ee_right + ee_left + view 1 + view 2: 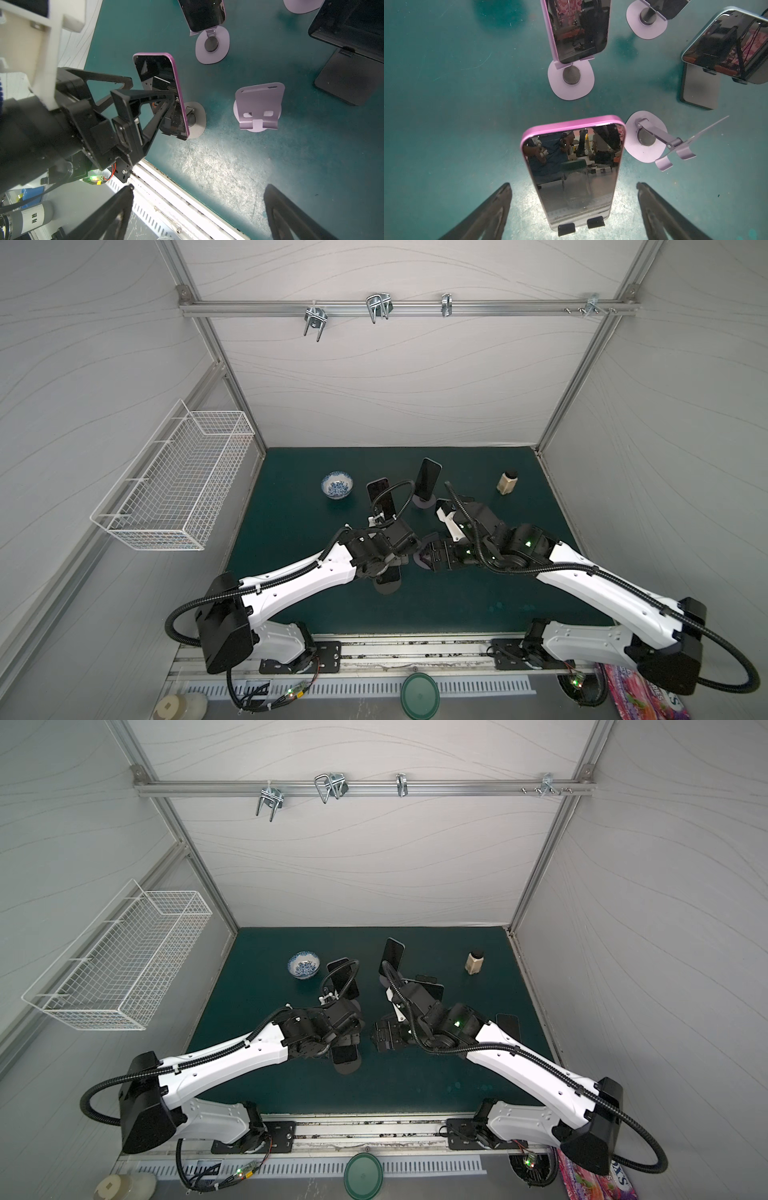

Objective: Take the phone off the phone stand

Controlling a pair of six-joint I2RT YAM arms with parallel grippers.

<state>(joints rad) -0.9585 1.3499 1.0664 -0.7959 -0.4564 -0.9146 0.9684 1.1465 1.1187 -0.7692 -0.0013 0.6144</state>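
The green counter (291, 531) fills the floor of the cell. A white wire basket (174, 485) hangs on the wall far out on the left tool's side. The left arm (299, 576) and right arm (602, 593) both reach in to the middle of the counter, their wrists close together in both top views.

The left tool (573, 184) stands wide. In the left wrist view its fingers (492, 207) lie on either side of the phone (575, 166), with counter showing in the gap on each side, so they do not touch it. The phone, pink-edged with a dark glossy screen, sits between those fingers. It leans back in the phone stand (566, 229), its lower edge caught in the stand's two black lips. The right tool (199, 187) is also spread wide and holds nothing. It hangs just beside the left tool, apart from the phone.

Beyond the left tool's fingertips a second phone (577, 31) rests on a lilac stand (571, 83). Just off its right fingertip stands an empty lilac stand (645, 141). Further out on that side a dark phone (726, 47) leans on a black stand (695, 89). Well beyond the left tool sits a blue-patterned bowl (337, 485), and beyond the right tool a small bottle (507, 482).
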